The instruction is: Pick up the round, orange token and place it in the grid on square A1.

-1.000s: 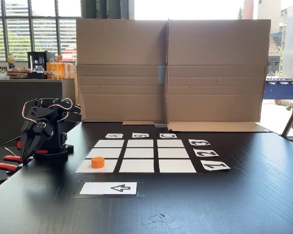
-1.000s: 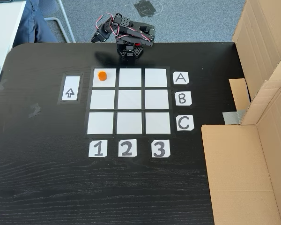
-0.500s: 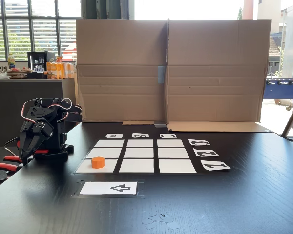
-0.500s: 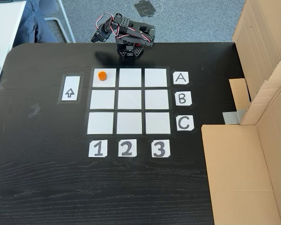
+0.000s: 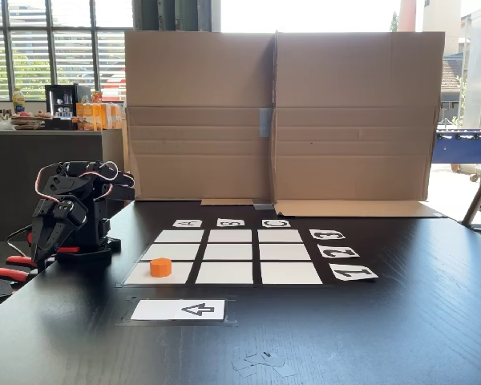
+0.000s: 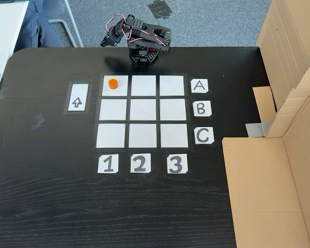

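Token (image 6: 112, 82): light, rigid, probably slick; pinch its round sides
Place: square A1 (image 6: 119, 90), far left
Jaws: shut, holding nothing

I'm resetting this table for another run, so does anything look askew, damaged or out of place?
Mostly tidy. The orange token sits upright in square A1 of the grid, toward its far edge rather than centred. Near the table's front edge some dark tape bits lie stuck flat, a dull smudge on the tabletop below the arrow card.
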